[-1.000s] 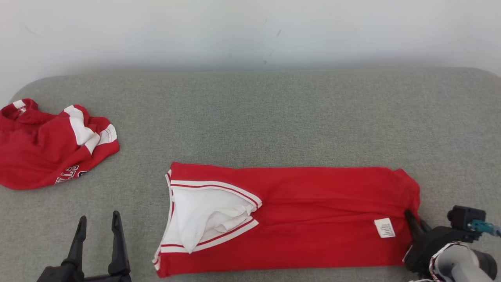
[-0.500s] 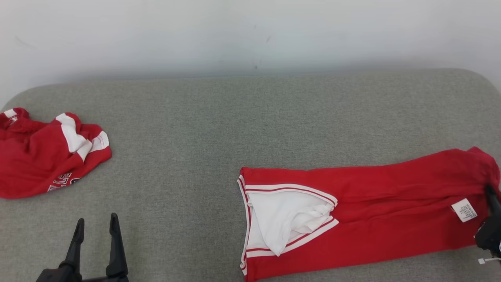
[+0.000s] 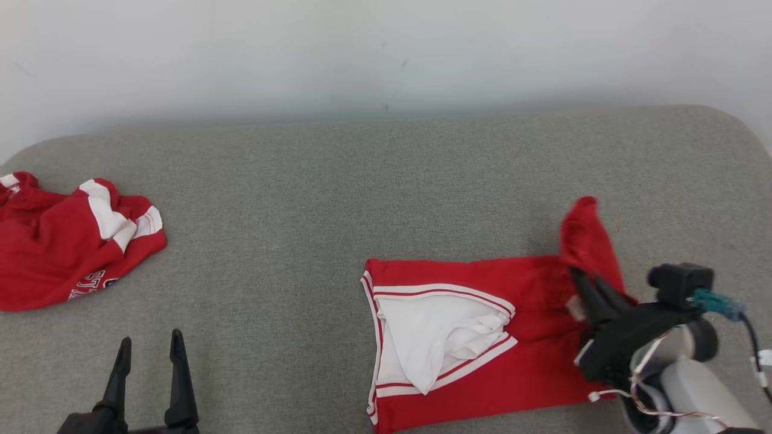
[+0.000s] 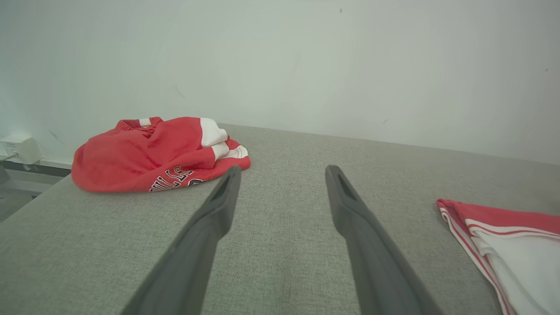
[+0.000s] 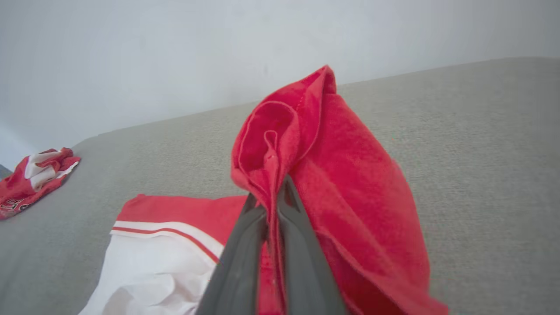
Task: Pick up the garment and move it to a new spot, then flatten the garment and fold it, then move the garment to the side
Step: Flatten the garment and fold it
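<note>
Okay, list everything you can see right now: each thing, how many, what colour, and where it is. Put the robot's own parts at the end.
held garment: one, red with a white panel and striped trim, right of centre on the pad; its right end is lifted and bunched.
crumpled garment: one, red and white with dark lettering, far left on the pad.
pad: one, grey fabric, under both garments.
wall: one, white, behind the pad.
box: one, white, by the wall past the pad's left end in the left wrist view; what it is, I cannot tell.
left gripper: one, dark, lower left above bare pad, jaws open, holding nothing.
right gripper: one, dark, lower right, jaws shut on the held garment's lifted end.
</note>
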Tool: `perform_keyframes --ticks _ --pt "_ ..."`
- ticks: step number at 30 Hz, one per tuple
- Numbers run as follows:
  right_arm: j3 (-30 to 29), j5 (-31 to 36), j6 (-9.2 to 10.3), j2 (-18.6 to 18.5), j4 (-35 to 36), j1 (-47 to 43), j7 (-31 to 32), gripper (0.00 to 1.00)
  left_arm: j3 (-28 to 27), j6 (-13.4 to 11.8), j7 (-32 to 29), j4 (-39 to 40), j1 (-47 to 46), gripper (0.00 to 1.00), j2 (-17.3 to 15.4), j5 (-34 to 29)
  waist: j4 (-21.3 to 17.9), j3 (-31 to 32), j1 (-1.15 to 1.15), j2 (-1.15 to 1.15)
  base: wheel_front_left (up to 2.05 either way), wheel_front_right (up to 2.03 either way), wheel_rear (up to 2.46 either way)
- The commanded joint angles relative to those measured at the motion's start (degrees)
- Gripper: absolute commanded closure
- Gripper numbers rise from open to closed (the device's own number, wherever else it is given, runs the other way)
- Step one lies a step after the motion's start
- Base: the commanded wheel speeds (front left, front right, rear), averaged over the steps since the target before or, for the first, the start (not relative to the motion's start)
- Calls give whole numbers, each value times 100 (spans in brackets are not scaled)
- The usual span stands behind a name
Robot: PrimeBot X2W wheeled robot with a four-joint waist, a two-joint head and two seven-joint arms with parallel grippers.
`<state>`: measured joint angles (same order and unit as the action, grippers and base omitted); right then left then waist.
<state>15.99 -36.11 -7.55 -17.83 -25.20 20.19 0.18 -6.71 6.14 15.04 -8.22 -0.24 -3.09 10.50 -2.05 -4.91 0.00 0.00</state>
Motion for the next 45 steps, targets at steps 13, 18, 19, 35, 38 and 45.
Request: perform_keyframes --ticks 13,18,19,35,38,45 --pt "597 280 14 1166 1018 -302 561 100 65 36 20 -138 -231 0 23 14 353 -95 0 0 0 0 0" --pt "692 345 14 1344 863 -310 550 100 165 11 20 -184 -300 0 24 90 506 -142 0 0 0 0 0" --pt "713 359 14 1372 832 -288 536 100 188 3 20 -198 -309 0 24 96 536 -154 0 0 0 0 0" --pt "588 568 14 1333 654 -1 -67 0 245 -37 20 -340 -324 0 25 98 552 -102 0 0 0 0 0" --pt "393 656 14 1151 826 -3 -342 0 227 -29 20 -327 -283 0 24 74 484 -48 0 0 0 0 0" --pt "-174 765 14 828 1314 -303 -836 0 154 4 20 -266 -205 0 24 15 298 31 0 0 0 0 0"
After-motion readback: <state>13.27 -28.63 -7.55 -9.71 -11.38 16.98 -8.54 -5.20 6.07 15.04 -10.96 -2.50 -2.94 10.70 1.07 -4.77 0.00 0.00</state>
